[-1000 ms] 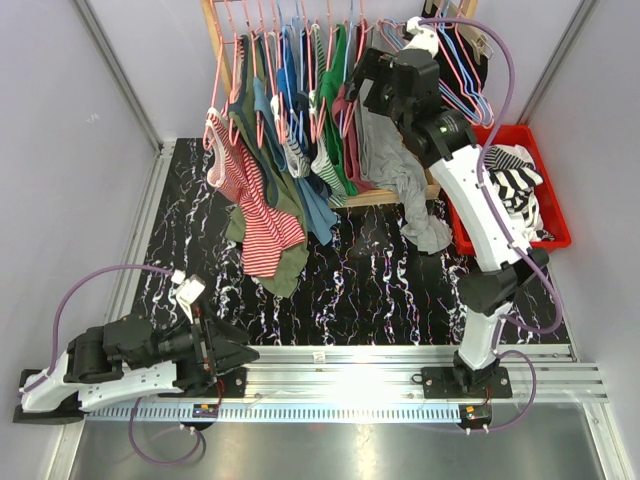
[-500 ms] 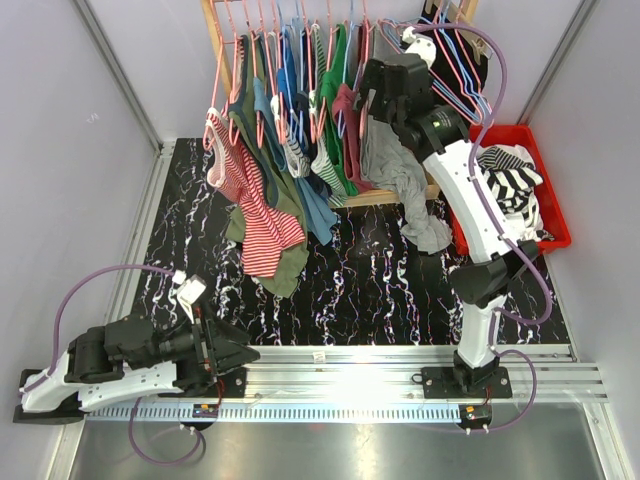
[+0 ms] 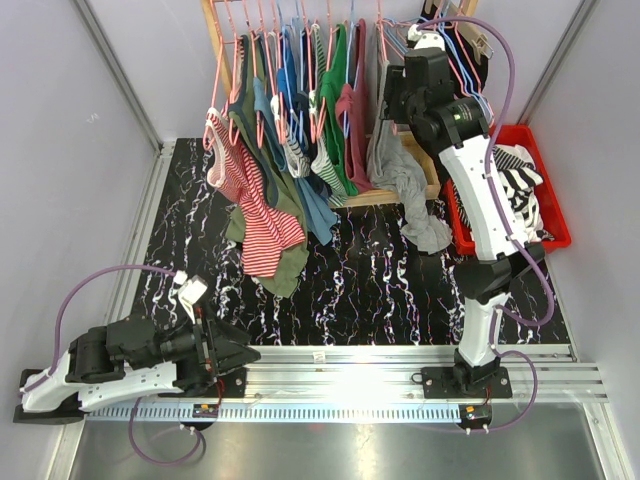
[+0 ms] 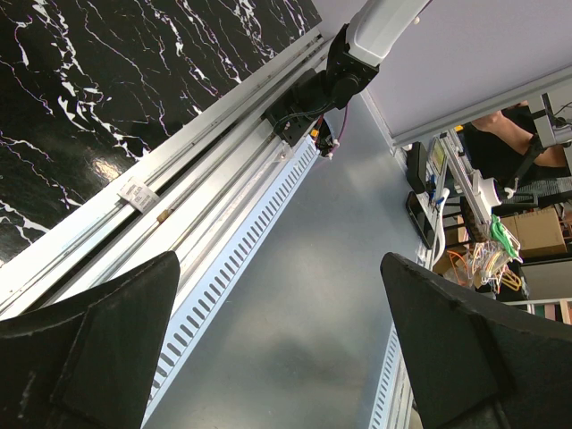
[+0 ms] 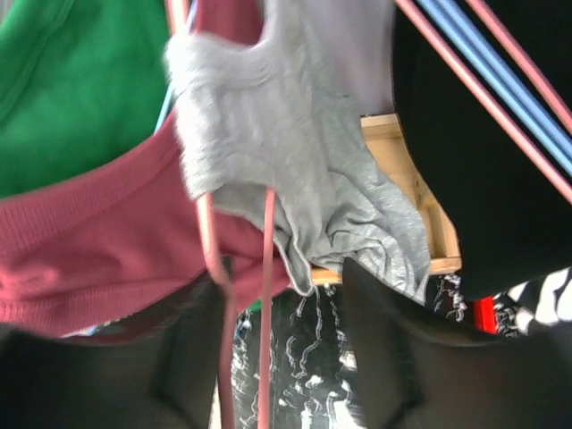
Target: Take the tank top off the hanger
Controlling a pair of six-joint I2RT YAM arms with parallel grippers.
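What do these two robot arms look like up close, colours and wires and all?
The left arm and right arm both have smooth white shells between chunky black joints. A lilac cable loops loosely along each. The jaws are matte black, blunt wedges. Each arm stands on a black base plate bolted to a silver rail.

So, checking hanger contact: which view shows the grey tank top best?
Right wrist: the grey tank top appears close, draped on the pink hanger. Top external shows it whole but small; left wrist misses it.
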